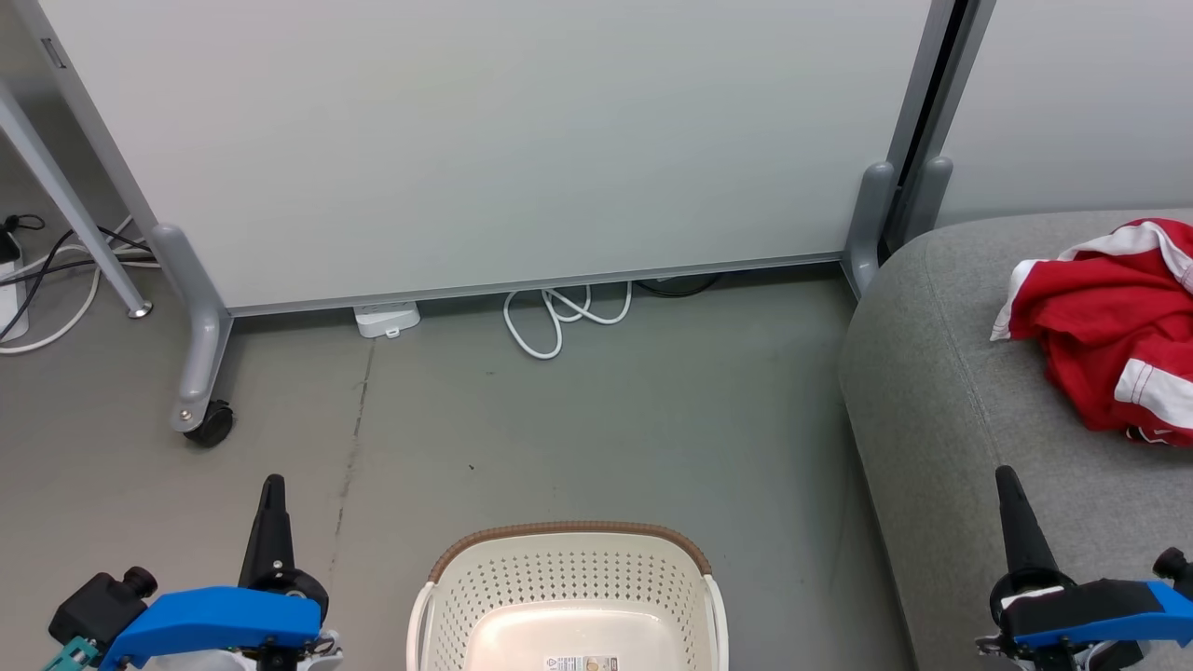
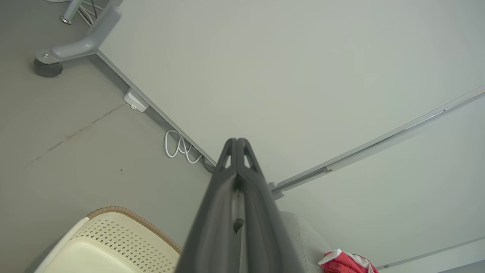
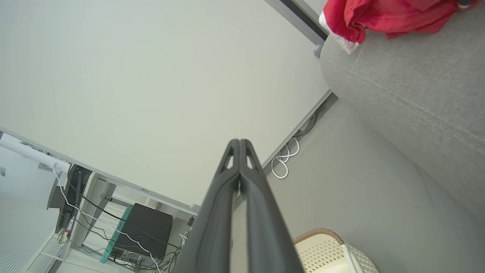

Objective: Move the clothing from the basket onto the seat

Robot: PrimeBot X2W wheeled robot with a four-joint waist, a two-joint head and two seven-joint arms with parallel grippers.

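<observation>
1. Clothing [image 1: 1109,326]: red heap w/ white trim, lying crumpled on top of the seat, well apart from the basket. It runs off the right edge of the head view, so I can't tell if that's one garment or both.
2. Seat [image 1: 969,438]: big grey rounded thing on my right. The heap sits well in from the seat's left edge, so prob. far enough in not to slide off.
3. Basket [image 1: 569,529]: on the floor right in front of me, betw. the two arms. What I see of it is bare: perforated wall, pale bottom, a label. The near half is cut off by the frame, so I can't swear nothing's left in there.
4. L gripper [image 1: 272,494]: lower left, fingers pressed together along their length, nothing in them. It points up-view over bare floor [image 1: 606,429], beside the basket but not touching.
5. R gripper [image 1: 1008,480]: lower right, same story. Jaws fully closed, empty, showing against the seat's front part, near the red heap but apart from it.
6. My read: arms sit either side of the basket w/ nothing held, which fits a job done or nearly done. I'd want a look into the basket's near half before calling it.
7. Further out: pale partition panel [image 1: 485,140] on castered feet, white cable [image 1: 559,321] looped at its base. Both well apart from the work, no snag risk as I judge it.
</observation>
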